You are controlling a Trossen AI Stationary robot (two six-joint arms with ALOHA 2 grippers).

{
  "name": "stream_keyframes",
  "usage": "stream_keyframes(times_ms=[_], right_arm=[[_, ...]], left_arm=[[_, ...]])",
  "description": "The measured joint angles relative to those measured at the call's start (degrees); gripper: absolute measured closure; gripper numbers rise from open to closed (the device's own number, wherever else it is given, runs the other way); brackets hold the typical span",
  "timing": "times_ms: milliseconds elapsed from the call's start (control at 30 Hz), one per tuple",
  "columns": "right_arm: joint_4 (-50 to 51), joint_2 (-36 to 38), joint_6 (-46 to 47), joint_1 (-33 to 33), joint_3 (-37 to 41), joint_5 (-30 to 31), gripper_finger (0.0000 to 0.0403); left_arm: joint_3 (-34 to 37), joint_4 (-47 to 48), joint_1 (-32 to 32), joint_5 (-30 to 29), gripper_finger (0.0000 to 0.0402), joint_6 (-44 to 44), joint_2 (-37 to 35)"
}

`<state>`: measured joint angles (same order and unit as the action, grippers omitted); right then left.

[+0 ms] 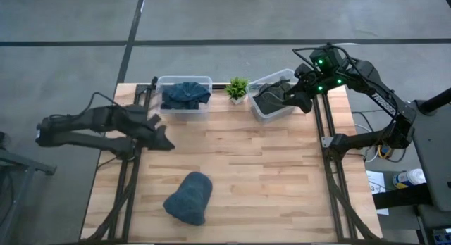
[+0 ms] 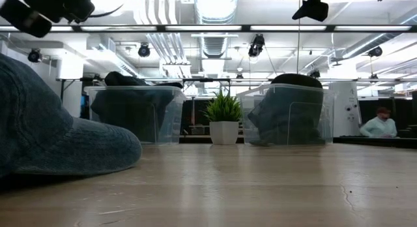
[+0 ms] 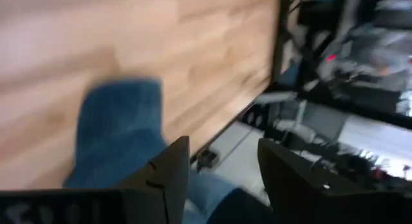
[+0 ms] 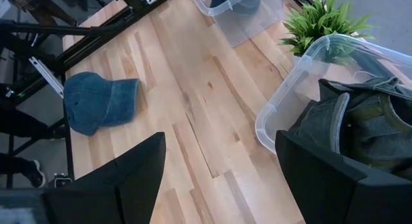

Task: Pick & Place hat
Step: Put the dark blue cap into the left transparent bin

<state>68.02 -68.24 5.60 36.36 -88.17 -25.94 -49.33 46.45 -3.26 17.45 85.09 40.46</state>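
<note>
A blue denim hat (image 1: 189, 197) lies crown up on the wooden table near its near edge; it also shows as the hat (image 3: 119, 134), the hat (image 4: 100, 102) and the hat (image 2: 52, 136). My left gripper (image 1: 161, 138) hovers open over the table's left part, farther from the near edge than the hat; its gap shows at my left gripper (image 3: 222, 150). My right gripper (image 1: 301, 98) is open in the air beside the right clear bin (image 1: 273, 95), and its gap shows at my right gripper (image 4: 219, 147). Neither gripper touches anything.
The left clear bin (image 1: 184, 96) at the far edge holds blue hats. The right bin (image 4: 335, 95) holds dark grey hats. A small potted plant (image 1: 237, 89) stands between them. Black frame rails (image 1: 331, 167) run along both table sides. A person (image 2: 381, 126) sits far behind.
</note>
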Motion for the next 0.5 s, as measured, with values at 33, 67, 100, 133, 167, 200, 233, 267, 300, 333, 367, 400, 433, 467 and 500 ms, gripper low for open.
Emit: stream_keyframes(times_ms=[33, 67, 100, 133, 167, 200, 233, 267, 300, 333, 367, 400, 433, 467, 500], right_arm=[[0.0, 0.0, 0.0, 0.0, 0.1, 0.0, 0.0117], [0.0, 0.0, -0.1, 0.0, 0.3, 0.0, 0.0117], [0.0, 0.0, -0.2, 0.0, 0.5, 0.0, 0.0117], [0.0, 0.0, -0.3, 0.0, 0.7, 0.0, 0.0117], [-0.1, 0.0, -0.5, 0.0, 0.8, 0.0, 0.0117], [-0.1, 0.0, -0.9, 0.0, 1.1, 0.0, 0.0117], [-0.1, 0.0, -1.2, 0.0, 1.4, 0.0, 0.0117], [-0.1, 0.0, -1.4, 0.0, 1.6, 0.0, 0.0117], [-0.3, 0.0, -1.5, 0.0, 2.0, 0.0, 0.0117], [-0.4, 0.0, -1.7, 0.0, 2.4, 0.0, 0.0117], [-0.5, 0.0, -1.7, 0.0, 2.9, 0.0, 0.0117], [-0.7, 0.0, -1.8, 0.0, 3.4, 0.0, 0.0117], [-0.7, 0.0, -1.8, 0.0, 4.0, 0.0, 0.0117], [-0.7, 0.0, -1.8, 0.0, 4.5, 0.0, 0.0117], [-0.7, 0.0, -2.0, 0.0, 5.0, 0.0, 0.0117]], left_arm=[[-0.2, 0.1, 1.7, 0.1, 0.0228, 1.7, 1.1], [-0.3, 0.1, 3.4, 0.1, 0.023, 3.5, 2.3], [-0.4, 0.1, 5.3, 0.1, 0.0231, 5.3, 3.8], [-0.5, 0.1, 7.1, 0.1, 0.0232, 7.0, 5.3], [-0.8, 0.1, 8.9, 0.1, 0.0232, 8.4, 7.1], [-1.1, 0.1, 10.5, 0.0, 0.0232, 9.6, 9.1], [-1.4, 0.2, 12.1, -0.5, 0.0232, 10.7, 11.5], [-2.1, 0.5, 13.5, -0.8, 0.0232, 11.1, 13.6], [-3.0, 0.4, 14.9, -0.8, 0.0232, 11.3, 15.9], [-4.1, 0.0, 16.2, -0.3, 0.0232, 11.4, 18.4], [-5.3, -0.1, 17.3, 0.3, 0.0232, 11.6, 20.9], [-6.5, 0.2, 18.2, 1.0, 0.0232, 11.9, 23.5], [-7.9, 0.6, 19.0, 1.8, 0.0232, 12.2, 25.7], [-9.5, 0.7, 19.7, 2.5, 0.0232, 12.3, 28.0], [-11.3, 1.1, 20.4, 3.5, 0.0232, 12.3, 29.9]])
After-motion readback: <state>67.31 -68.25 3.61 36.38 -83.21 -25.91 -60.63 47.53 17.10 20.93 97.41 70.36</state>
